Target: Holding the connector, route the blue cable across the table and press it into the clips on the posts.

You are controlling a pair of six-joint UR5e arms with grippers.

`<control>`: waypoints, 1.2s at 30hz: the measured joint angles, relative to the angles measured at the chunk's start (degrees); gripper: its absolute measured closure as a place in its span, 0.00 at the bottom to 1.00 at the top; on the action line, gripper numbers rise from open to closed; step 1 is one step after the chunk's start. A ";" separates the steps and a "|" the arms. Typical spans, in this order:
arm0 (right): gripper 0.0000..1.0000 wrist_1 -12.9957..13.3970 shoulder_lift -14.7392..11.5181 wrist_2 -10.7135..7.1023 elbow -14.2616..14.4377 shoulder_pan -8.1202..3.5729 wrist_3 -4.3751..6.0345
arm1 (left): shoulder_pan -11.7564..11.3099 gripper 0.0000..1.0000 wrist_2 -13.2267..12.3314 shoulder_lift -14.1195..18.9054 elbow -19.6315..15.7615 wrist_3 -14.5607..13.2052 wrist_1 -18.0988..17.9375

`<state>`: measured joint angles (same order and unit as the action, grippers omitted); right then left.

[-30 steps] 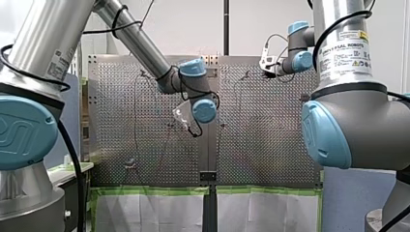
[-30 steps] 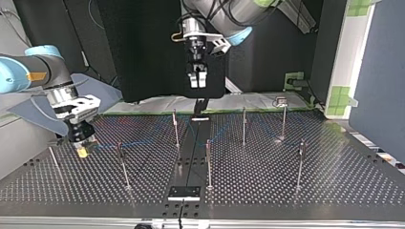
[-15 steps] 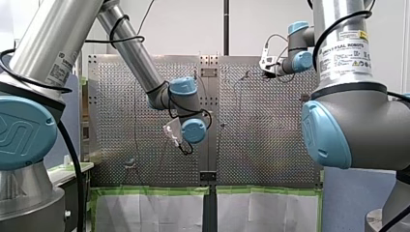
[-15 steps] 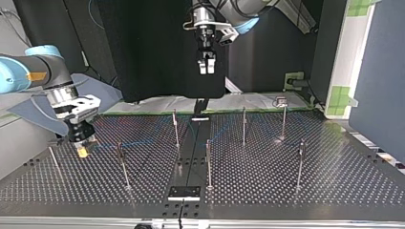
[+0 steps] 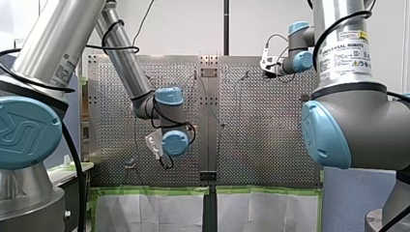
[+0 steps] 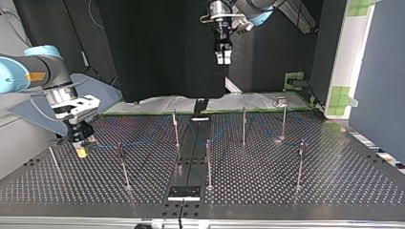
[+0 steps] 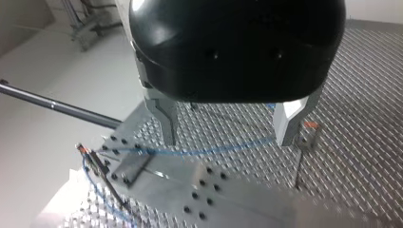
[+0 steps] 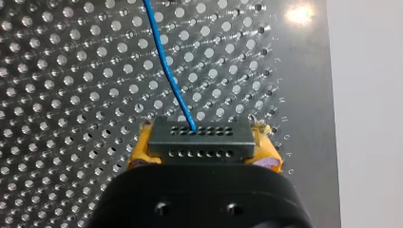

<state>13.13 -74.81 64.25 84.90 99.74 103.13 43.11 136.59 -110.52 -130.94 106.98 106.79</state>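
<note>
My right gripper (image 6: 81,144) stands low over the table at the top view's left. Its yellow pads (image 8: 267,148) are shut on the black connector (image 8: 199,140). The blue cable (image 8: 167,66) leaves the connector and runs ahead over the perforated plate. In the top view the cable (image 6: 138,142) shows faintly, stretching toward the middle posts (image 6: 175,126). My left gripper (image 6: 223,58) hangs high above the far edge of the table. Its metal fingers (image 7: 166,121) stand open with nothing between them, and the cable (image 7: 209,151) lies far below.
Several thin posts stand on the perforated table (image 6: 286,191), among them one at the middle (image 6: 208,162) and one at the top view's right (image 6: 300,162). A small black plate (image 6: 184,192) sits on the centre strip. Green tape (image 6: 296,78) marks the far side.
My left gripper has risen and drifted toward the top view's right; in the front view its wrist has swung left and lower. My right gripper and the connector have stayed put.
</note>
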 joint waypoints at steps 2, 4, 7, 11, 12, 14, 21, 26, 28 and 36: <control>1.00 -0.04 -0.01 0.01 -0.01 0.04 -0.05 | -0.84 0.00 0.02 -0.01 -1.00 -0.04 -0.06; 1.00 -0.08 -0.01 0.00 -0.01 0.12 -0.12 | -1.65 0.00 0.03 -0.02 -1.89 -0.03 -0.18; 1.00 -0.10 -0.02 0.01 0.02 0.25 -0.17 | -2.48 0.00 0.03 -0.04 -3.48 0.02 -0.35; 1.00 -0.12 -0.04 0.00 0.04 0.32 -0.18 | -2.78 0.00 0.03 -0.06 -4.36 0.06 -0.41; 1.00 -0.11 -0.04 0.00 0.04 0.32 -0.19 | -2.80 0.00 0.04 -0.06 -4.42 0.06 -0.42; 1.00 -0.12 -0.04 0.01 0.06 0.32 -0.19 | -2.81 0.00 0.03 -0.07 -4.48 0.06 -0.42; 1.00 -0.12 -0.04 0.01 0.06 0.33 -0.19 | -2.83 0.00 0.04 -0.07 -4.51 0.07 -0.43; 1.00 -0.12 -0.04 0.00 0.06 0.33 -0.19 | -2.83 0.00 0.04 -0.07 -4.52 0.07 -0.43; 1.00 -0.12 -0.04 0.00 0.06 0.33 -0.19 | -2.83 0.00 0.04 -0.07 -4.52 0.07 -0.43; 1.00 -0.11 -0.04 0.00 0.06 0.32 -0.19 | -2.84 0.00 0.04 -0.07 -4.52 0.07 -0.43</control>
<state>13.02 -74.85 64.25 84.96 100.06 102.93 40.27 136.62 -110.59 -135.46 107.05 106.36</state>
